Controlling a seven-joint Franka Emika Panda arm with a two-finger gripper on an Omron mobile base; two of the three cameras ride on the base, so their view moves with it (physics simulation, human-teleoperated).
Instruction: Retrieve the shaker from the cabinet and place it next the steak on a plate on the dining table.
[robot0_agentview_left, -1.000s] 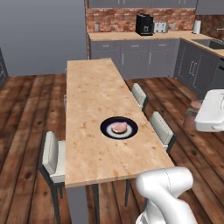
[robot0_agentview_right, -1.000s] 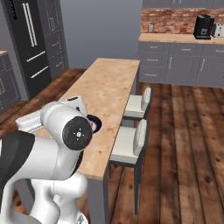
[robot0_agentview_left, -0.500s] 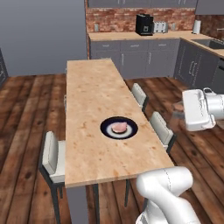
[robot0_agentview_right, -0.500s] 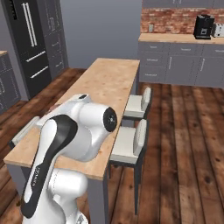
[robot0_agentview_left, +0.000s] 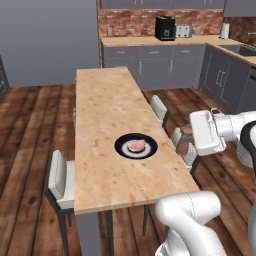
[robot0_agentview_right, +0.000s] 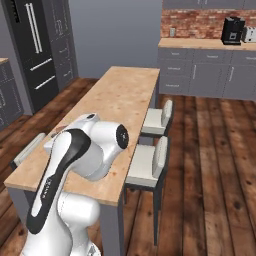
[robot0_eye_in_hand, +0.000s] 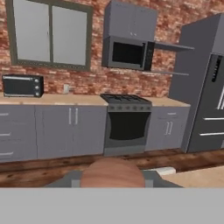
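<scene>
Swinging in from the right, the hand now hangs just beside the counter, clamped shut on the shaker. Fetching looks done; what remains is setting it on the table beside the steak.

Dark wooden plank floor runs through the whole kitchen. At twelve o'clock a red brick wall backs a wood-topped counter over grey cupboards, with a black coffee machine and a toaster on top. White-cushioned chairs stand along the floor at three o'clock. A black fridge stands at ten o'clock. Elsewhere a window, microwave and stove line another brick wall.
</scene>
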